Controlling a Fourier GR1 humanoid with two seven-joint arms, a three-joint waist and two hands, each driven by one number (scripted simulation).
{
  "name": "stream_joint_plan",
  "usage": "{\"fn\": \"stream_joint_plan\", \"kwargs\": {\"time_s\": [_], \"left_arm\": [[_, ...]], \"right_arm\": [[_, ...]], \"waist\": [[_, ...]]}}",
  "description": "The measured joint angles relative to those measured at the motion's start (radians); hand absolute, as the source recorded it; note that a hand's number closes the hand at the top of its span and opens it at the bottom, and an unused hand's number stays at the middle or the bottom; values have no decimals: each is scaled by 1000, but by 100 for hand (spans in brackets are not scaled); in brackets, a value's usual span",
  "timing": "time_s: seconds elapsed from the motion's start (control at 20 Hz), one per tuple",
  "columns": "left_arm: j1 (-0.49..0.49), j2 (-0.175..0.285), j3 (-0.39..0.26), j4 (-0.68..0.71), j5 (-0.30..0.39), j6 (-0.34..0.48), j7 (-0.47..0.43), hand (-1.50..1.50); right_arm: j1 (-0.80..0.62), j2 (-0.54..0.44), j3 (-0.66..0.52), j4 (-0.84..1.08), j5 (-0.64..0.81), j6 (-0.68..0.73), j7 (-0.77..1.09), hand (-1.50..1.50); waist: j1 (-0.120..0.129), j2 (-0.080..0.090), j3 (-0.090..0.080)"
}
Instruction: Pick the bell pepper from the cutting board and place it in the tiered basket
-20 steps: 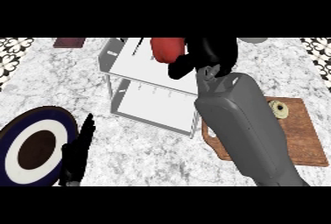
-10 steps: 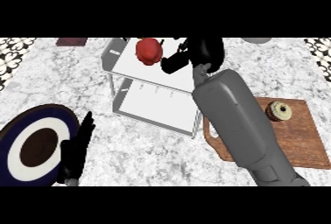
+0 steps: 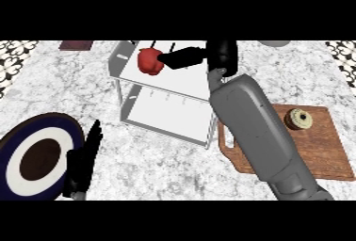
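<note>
Pepper: red, on top tier of basket, upper centre of frame.
Right hand: fingers straight, released, tips just beside pepper; contact unclear.
Left hand: fingers relaxed, resting lower left.
Advice: withdraw right hand upward, clear of basket rim, no nudge to pepper.

Counter: grey-white marble, and I see patterned tiles past it at upper left and right. White tiered basket stands at top centre. Wooden cutting board lies just right of it, set slightly askew. Navy-rimmed plate sits at lower left, cut by the frame. Dark red-brown flat item at far left; grey round item at far right, both unidentifiable.
</note>
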Motion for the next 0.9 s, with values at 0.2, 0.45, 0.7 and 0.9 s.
{"fn": "stream_joint_plan", "kwargs": {"time_s": [0.2, 0.45, 0.7, 0.9], "left_arm": [[9, -2, 10, 1, 0, 4, 1, 0], [35, -10, 10, -7, -8, 16, -5, 0], [49, -8, 27, -12, -3, 18, -15, 0], [60, -11, 40, -8, 5, 18, -31, 0]], "right_arm": [[16, -32, -47, -67, 32, -87, -13, -150], [90, -124, -107, -193, 97, -141, 66, -150], [239, -249, -196, -427, 55, -72, 153, -150], [417, -359, -308, -625, -74, 21, 162, -150]], "waist": [[-19, -4, 0], [-39, -10, 0], [-60, -15, 1], [-73, -16, 2]]}}
